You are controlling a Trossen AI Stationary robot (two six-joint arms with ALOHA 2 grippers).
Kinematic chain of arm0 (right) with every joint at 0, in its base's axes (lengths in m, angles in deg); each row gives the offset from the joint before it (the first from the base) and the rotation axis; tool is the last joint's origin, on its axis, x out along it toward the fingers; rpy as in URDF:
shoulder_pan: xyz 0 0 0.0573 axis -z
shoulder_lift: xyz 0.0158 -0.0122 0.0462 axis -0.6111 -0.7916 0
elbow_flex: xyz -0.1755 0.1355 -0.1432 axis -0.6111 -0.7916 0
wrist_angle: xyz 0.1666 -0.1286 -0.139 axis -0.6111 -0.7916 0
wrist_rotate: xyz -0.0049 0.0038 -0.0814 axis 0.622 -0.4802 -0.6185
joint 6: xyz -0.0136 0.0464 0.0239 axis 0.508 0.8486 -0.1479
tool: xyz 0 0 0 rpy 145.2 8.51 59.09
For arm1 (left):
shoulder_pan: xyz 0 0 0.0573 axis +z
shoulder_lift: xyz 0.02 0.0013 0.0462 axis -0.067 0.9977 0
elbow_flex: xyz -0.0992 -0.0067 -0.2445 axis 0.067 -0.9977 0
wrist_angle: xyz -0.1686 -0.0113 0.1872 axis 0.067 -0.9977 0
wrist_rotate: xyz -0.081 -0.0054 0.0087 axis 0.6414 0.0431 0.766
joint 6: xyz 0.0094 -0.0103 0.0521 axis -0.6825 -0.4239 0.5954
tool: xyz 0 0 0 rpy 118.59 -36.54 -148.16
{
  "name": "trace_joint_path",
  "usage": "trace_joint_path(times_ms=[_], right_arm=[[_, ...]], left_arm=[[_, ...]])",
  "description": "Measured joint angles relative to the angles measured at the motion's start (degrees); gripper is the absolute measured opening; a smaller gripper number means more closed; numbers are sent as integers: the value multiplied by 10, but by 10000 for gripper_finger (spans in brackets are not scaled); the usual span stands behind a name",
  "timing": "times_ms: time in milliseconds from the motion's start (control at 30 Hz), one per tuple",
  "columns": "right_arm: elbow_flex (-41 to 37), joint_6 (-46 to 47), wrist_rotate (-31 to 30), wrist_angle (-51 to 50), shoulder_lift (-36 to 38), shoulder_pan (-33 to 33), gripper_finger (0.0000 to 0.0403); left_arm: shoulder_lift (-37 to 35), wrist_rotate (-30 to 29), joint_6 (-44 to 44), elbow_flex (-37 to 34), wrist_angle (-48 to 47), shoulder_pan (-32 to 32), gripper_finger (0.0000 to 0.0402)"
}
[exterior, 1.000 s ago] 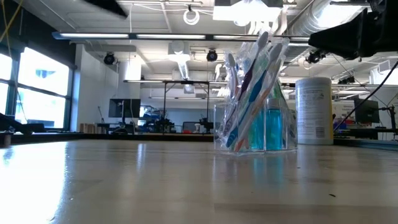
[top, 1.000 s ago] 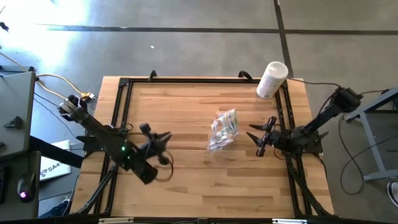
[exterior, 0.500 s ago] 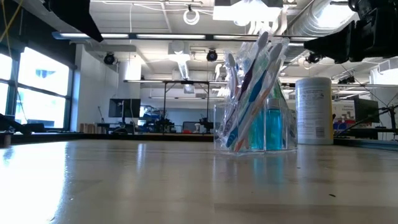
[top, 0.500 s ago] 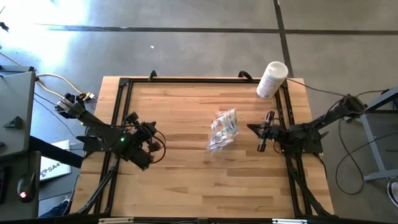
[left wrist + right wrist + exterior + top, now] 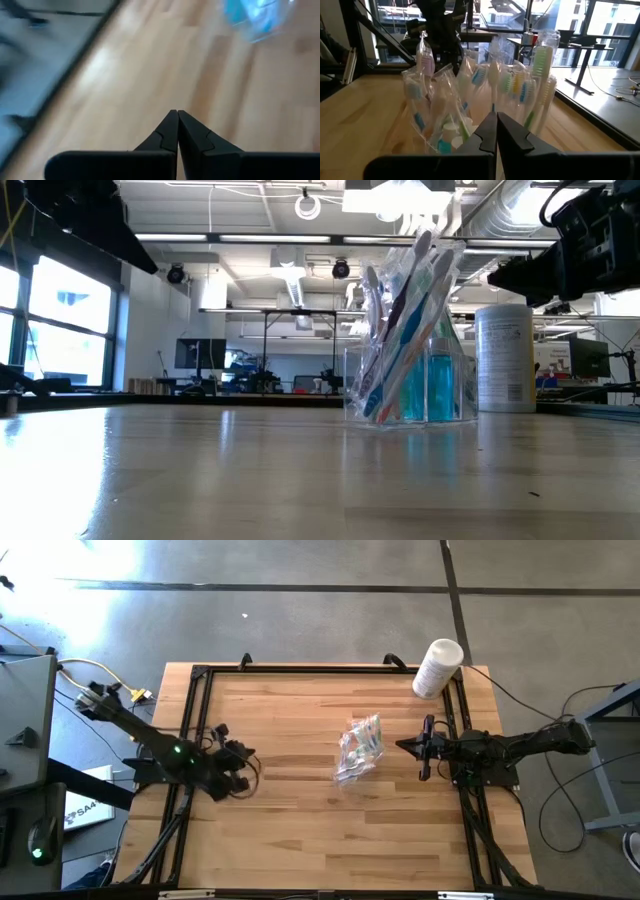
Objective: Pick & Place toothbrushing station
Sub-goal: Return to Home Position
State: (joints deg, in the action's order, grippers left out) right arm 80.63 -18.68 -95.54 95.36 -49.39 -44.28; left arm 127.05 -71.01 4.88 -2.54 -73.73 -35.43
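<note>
The clear organizer (image 5: 360, 749) sits mid-tabletop (image 5: 300, 825), stuffed with wrapped toothbrushes (image 5: 540, 75) standing and leaning, with teal tubes (image 5: 428, 385) down at the bottom. The right claw (image 5: 406, 746) is near the organizer's right side, fingers pinched together and holding nothing. The left claw (image 5: 245, 756) is well off to the organizer's left, also pinched together and empty. A white canister (image 5: 437, 667) stands beyond the organizer, off to its right.

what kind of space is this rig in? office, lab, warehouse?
Probably an open lab or workshop rather than an office: bare concrete floor, exposed ceiling ducts, and more equipment benches across the room next to big windows.
</note>
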Motion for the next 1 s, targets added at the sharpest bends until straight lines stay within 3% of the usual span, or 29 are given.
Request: trace_joint_path(times_ms=[167, 267, 500, 833, 1000], right_arm=[[2, 9, 1, -9, 0, 0, 2], [2, 11, 2, -15, -2, 0, 2], [3, 23, 16, -14, -2, 0, 2], [5, 41, 18, -31, -2, 0, 2], [5, 41, 18, -34, -2, 0, 2]], left_arm=[[-172, 53, 69, -120, 154, 37, 0], [-261, 119, 113, -195, 240, 53, 0], [-397, 274, 199, -335, 409, 88, 0], [-501, 394, 304, -363, 419, 102, 0], [-592, 396, 321, -364, 364, 102, 0]])
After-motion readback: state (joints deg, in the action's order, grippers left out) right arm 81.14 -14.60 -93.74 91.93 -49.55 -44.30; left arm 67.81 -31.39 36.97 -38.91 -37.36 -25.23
